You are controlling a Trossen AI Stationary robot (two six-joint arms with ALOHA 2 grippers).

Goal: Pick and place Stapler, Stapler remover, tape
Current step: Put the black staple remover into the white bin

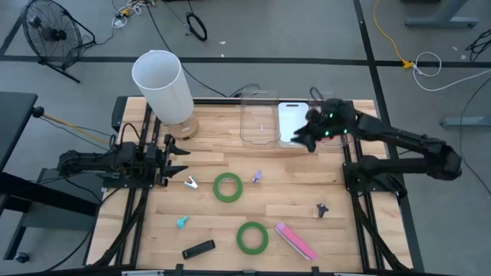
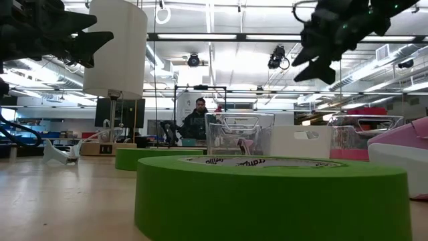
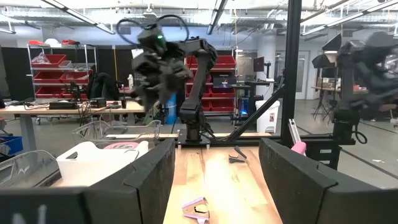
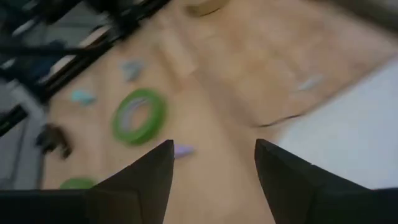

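A tall white cylinder (image 1: 163,84) stands on a round wooden base (image 1: 184,126) at the far left of the wooden table (image 1: 230,165), and beside it sit a clear plastic bin (image 1: 258,116) and a white tray (image 1: 291,123), side by side along the far edge. Off the table, a black floor fan (image 1: 47,32) stands on the grey floor at far left with a yellow cable (image 1: 393,42) trailing at far right. Across the room, a person (image 2: 196,120) in dark clothes sits behind the table.
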